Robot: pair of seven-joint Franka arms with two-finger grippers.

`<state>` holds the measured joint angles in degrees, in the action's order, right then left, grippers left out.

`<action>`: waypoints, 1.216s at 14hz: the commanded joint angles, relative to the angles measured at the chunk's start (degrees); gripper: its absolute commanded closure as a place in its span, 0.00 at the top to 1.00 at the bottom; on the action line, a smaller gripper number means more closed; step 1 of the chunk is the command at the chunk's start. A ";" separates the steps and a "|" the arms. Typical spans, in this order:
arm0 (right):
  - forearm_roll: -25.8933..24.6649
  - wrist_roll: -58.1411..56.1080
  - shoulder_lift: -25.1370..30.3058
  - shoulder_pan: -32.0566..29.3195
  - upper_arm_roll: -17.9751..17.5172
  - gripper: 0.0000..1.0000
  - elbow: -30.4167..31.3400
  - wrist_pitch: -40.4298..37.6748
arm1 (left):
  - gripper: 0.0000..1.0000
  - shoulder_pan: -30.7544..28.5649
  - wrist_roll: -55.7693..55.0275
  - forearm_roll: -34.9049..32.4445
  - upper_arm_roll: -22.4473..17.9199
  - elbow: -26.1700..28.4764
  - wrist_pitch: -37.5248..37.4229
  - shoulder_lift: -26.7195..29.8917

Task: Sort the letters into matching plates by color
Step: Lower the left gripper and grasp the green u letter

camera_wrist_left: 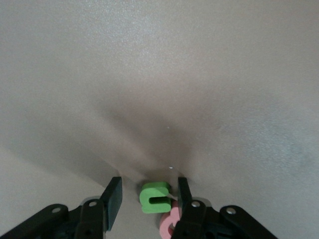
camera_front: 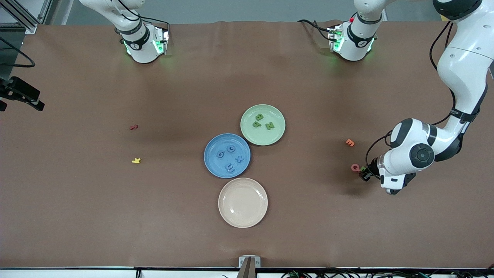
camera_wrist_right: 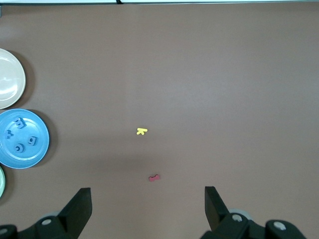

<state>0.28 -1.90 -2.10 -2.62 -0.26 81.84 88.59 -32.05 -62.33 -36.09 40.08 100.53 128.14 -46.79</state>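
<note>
I have the left gripper [camera_front: 364, 174] down at the table in the right part of the front view, its fingers spread to either side of a green letter u [camera_wrist_left: 155, 197] that lies flat on the brown table [camera_front: 77, 200]. In the left wrist view the letter sits between the two fingers without either one clearly touching it. A pink letter [camera_front: 355, 167] lies just beside the green one, touching it as far as I can tell. An orange letter [camera_front: 350, 142] lies a little higher in the front view.

At the centre of the front view the green plate [camera_front: 263, 124] holds three green letters, B, a and N. The blue plate [camera_front: 227, 155], lower and touching it, holds four blue letters. The cream-pink plate [camera_front: 242, 202] below them is bare.

The right arm waits. Its gripper [camera_wrist_right: 147, 209] shows at the bottom of the right wrist view, fingers spread wide, high over the table above a red letter [camera_front: 133, 127] and a yellow letter [camera_front: 136, 160], which lie in the left part of the front view.
</note>
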 commanded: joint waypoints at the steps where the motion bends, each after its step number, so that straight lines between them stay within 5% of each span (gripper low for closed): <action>1: -0.81 -0.64 -0.18 -1.07 -0.80 1.00 -0.89 -0.70 | 0.45 -0.03 -0.34 -1.79 0.00 0.72 0.97 -0.06; 5: -0.81 -0.64 -0.18 -1.07 -0.80 1.00 -0.98 -0.70 | 0.00 0.06 -0.25 -1.88 0.00 0.89 0.97 -0.23; 11: -0.72 -0.56 -0.18 -1.07 -0.80 1.00 -0.89 -0.70 | 0.00 -0.29 5.37 -1.79 0.87 0.28 0.27 2.40; 17: -0.72 -0.56 -0.18 -1.07 -0.89 1.00 -0.89 -0.61 | 0.00 0.15 5.19 -1.61 6.50 -0.25 -5.71 3.02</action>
<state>0.28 -1.90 -2.10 -2.62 -0.26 81.84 88.59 -31.98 -57.10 -36.94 46.23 99.81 123.33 -44.74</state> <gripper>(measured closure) 0.000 0.740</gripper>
